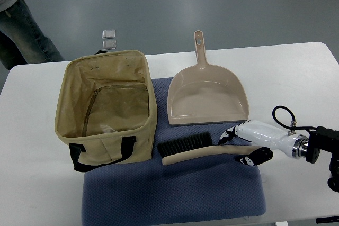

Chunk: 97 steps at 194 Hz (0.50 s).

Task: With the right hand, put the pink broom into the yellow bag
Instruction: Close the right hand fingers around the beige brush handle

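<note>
The right hand (244,144) grips the handle end of the broom (204,150), which lies on the mat (175,194) near the tabletop's (296,72) front edge, beside the bag (106,112).

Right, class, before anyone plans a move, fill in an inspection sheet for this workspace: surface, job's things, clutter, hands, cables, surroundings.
Surface: white table, blue mat on it.
Job's things: pinkish-beige brush lying on the mat, bristles toward the open tan bag; bag upright, looks empty.
Clutter: matching dustpan behind the brush.
Hands: right hand at the brush handle's end, grip unclear; left nothing seen.
Cables: black loop on the right wrist.
Surroundings: grey floor, a person's legs, two small clear pieces.
</note>
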Motion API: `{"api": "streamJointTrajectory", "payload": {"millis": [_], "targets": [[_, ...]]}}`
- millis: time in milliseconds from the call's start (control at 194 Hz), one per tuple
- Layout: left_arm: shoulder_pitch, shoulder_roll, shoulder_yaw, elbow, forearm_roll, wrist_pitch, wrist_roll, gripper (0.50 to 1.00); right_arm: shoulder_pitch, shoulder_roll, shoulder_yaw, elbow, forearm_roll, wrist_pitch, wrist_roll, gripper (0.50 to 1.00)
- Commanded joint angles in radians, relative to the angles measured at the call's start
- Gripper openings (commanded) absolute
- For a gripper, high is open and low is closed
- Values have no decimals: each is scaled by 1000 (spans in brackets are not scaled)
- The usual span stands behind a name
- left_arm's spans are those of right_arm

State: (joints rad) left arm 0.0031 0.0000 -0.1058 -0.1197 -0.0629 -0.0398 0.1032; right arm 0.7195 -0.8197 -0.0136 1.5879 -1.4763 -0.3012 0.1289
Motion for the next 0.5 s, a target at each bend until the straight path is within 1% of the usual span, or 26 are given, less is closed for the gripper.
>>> {"api": "streamJointTrajectory", "payload": {"millis": [0, 82, 108, 165, 201, 232, 309, 345, 495], "targets": [[0, 0, 0, 0, 0, 0, 0, 1000, 0, 1, -2, 0, -1, -3, -6, 658], [0, 0, 0, 0, 0, 0, 0, 1000, 0, 1, -2, -2, -2, -3, -9, 643], [0, 0, 0, 0, 0, 0, 0, 1000, 0, 1, -2, -3, -2, -3, -11, 627], [0, 0, 0, 0, 0, 0, 0, 1000, 0, 2, -2, -5, -9, -3, -11, 609], [0, 0, 0, 0, 0, 0, 0, 1000, 0, 4, -2, -8, -15, -3, -11, 580], [0, 0, 0, 0, 0, 0, 0, 1000, 0, 5, -2, -11, -18, -3, -11, 576], [0, 0, 0, 0, 0, 0, 0, 1000, -3, 7, 0, -16, -22, -4, -11, 541], [0, 0, 0, 0, 0, 0, 0, 1000, -5, 13, -2, -17, -27, -9, -11, 535], [0, 0, 0, 0, 0, 0, 0, 1000, -5, 17, -22, -23, -59, -18, -11, 537]]}}
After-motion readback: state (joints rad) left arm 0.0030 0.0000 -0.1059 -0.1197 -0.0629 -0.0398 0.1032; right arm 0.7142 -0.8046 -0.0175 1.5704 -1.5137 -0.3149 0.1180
